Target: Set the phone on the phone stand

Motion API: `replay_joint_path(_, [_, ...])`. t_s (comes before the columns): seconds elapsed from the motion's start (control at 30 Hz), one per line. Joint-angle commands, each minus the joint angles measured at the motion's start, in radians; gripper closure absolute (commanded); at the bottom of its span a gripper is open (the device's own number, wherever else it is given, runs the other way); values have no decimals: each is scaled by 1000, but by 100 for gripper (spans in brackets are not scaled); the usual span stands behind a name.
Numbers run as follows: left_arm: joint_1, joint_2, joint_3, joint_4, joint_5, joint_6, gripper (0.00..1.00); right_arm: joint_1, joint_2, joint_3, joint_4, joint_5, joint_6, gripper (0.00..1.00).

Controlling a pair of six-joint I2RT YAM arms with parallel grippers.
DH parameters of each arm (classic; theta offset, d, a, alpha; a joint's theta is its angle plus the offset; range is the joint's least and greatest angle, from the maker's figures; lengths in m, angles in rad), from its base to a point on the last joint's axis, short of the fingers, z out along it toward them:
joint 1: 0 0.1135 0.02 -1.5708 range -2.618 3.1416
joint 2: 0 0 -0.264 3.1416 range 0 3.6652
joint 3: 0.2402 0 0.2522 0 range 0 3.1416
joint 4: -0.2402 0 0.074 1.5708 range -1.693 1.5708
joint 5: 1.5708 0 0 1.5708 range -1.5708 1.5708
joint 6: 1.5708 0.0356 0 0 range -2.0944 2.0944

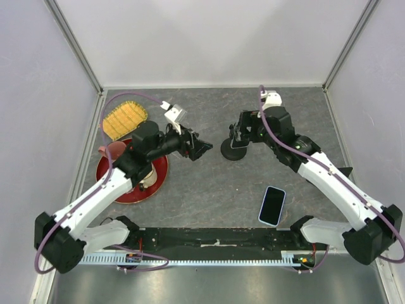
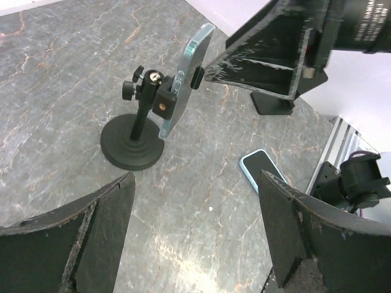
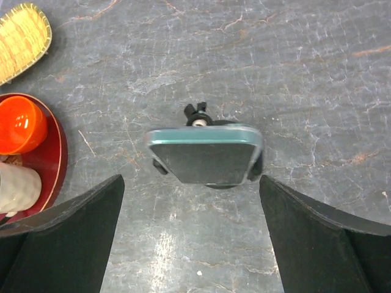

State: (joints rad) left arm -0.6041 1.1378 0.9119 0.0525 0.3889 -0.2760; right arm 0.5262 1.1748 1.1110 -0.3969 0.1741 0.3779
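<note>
- the phone [image 1: 272,206] is lying flat, screen up, on the desk [image 1: 209,183] near the right arm's base, well apart from the phone stand [image 1: 235,149].
- the stand is standing upright mid-desk, with a pale-rimmed flat slab sitting in its clamp.
- the left gripper [image 1: 201,149] is hovering just left of the stand, jaws apart, gripping nothing.
- the right gripper [image 1: 238,134] is hanging over the stand, jaws wide apart.
- a red plate [image 1: 161,180] is carrying an orange cup [image 3: 21,125] and a white cup [image 3: 17,189].
- a woven basket [image 1: 124,120] is lying just behind the plate.

The grey marbled table [image 1: 209,183] carries a black phone stand [image 1: 234,152] in the middle, a phone [image 1: 272,206] lying flat near the front edge, and a red plate [image 1: 159,175] and a woven yellow tray [image 1: 124,120] at the left.
</note>
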Motion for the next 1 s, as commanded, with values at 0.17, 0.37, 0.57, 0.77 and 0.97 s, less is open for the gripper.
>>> replay_joint_path(0.17, [1,-219,-87,-128,-78,-38,14,93,109,116,3,266,-50,2])
replay_joint_path(0.37, [1,-242,-84,-138,-65,-31,14,93,109,127,-36,260,-57,2])
replay_joint_path(0.57, [1,-210,-77,-114,-21,-41,14,81,118,113,-7,167,-128,2])
replay_joint_path(0.77, [1,-208,-68,-117,-4,-48,14,58,163,128,27,139,-136,2])
replay_joint_path(0.97, [1,-239,-64,-137,-15,-45,14,52,204,145,33,156,-108,11])
